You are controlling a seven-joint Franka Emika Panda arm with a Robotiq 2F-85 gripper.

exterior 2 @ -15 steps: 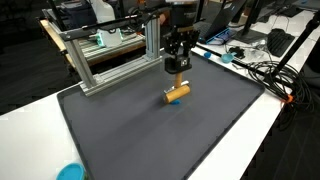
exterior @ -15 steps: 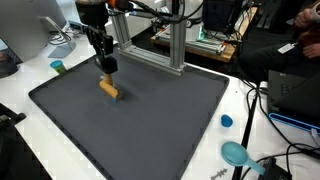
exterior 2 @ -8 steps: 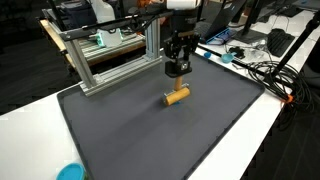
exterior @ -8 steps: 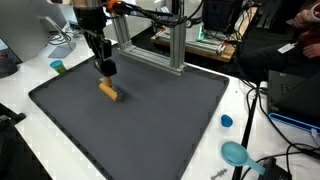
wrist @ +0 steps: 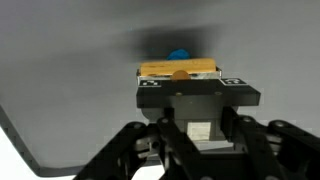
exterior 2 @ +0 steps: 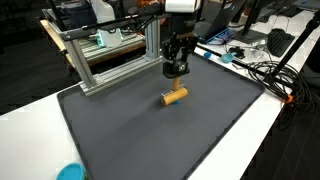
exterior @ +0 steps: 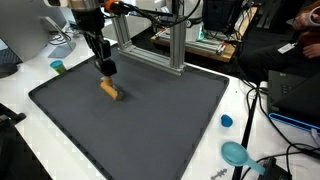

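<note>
Gripper (exterior: pixel 106 69): hangs in the upper left of an exterior view, just above the mat, holding the wooden cylinder; whether the jaws stand wide or narrow cannot be told.

Wooden cylinder (exterior: pixel 109 90): tan, on its side directly below the gripper, held by it. In the wrist view (wrist: pixel 179 69) it sits at upper centre, with a small blue spot at its far edge.

Dark grey mat (exterior 2: pixel 150 135): covers most of the white table (exterior 2: pixel 35 110).

Aluminium frame (exterior 2: pixel 110 60): stands along the mat's far edge.

Blue cap (exterior: pixel 227 121): on the table at right of the mat.

Teal cup (exterior: pixel 58 66): far left.
</note>
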